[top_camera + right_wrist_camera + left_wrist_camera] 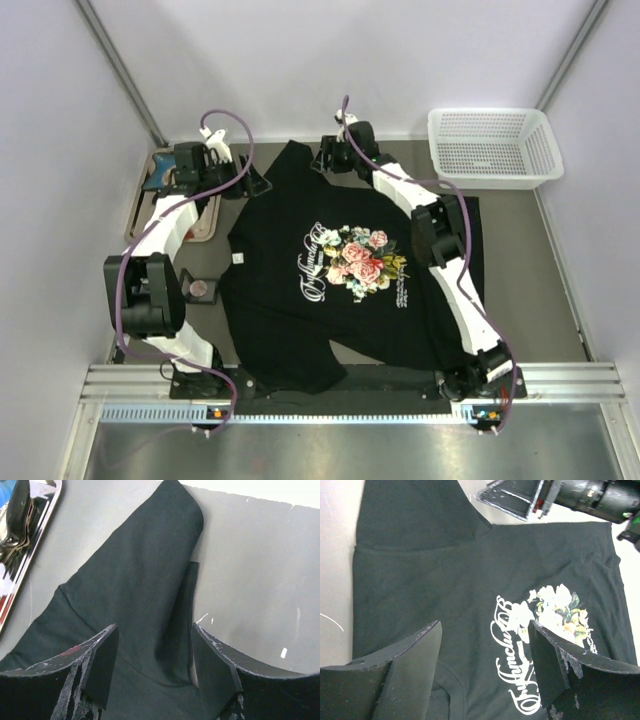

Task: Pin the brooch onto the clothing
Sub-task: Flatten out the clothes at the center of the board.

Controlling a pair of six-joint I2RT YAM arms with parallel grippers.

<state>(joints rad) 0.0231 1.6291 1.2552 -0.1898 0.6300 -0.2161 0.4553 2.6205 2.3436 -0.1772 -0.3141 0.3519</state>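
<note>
Directly beneath the parted left hand (485,630) and right hand (155,630) lies the T-shirt (290,320).

Grey table (540,290) bears T-shirt (290,330), tray (138,210), white basket (495,176).

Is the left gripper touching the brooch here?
Apart. The top view shows the left gripper open over the T-shirt's far edge, while the brooch lies beside its near half, a wide gap between them.
</note>
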